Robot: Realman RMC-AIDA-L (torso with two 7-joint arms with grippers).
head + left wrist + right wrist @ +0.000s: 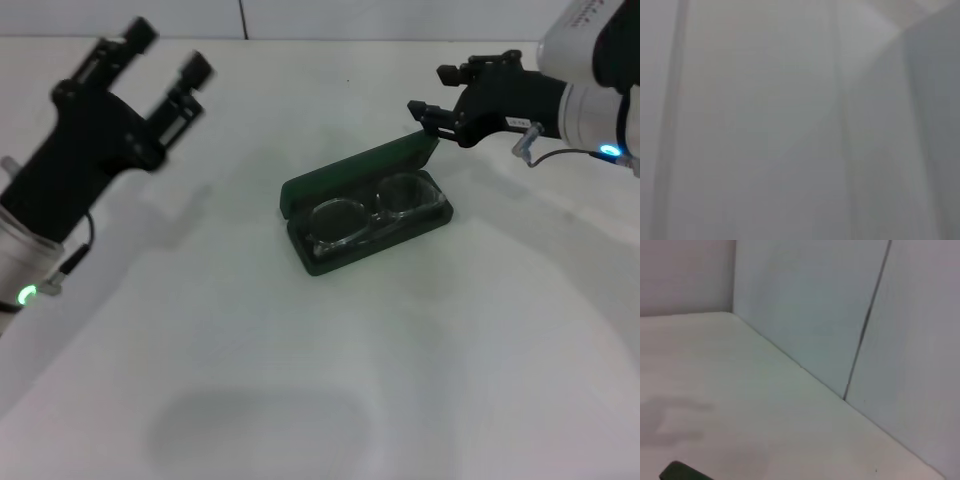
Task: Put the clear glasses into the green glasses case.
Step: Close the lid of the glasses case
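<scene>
In the head view the green glasses case (435, 214) lies open mid-table, its lid (350, 173) tilted up behind the base. The clear glasses (372, 212) rest inside the base, lenses up. My right gripper (431, 91) hovers just above the lid's right end, fingers spread and holding nothing; the lower finger is close to the lid's edge. A dark green corner of the case (682, 473) shows in the right wrist view. My left gripper (167, 52) is raised at the far left, open and empty, well away from the case.
The white table (300, 380) runs to a white panelled back wall (810, 305) with a dark seam. The left wrist view shows only blurred grey wall (790, 120).
</scene>
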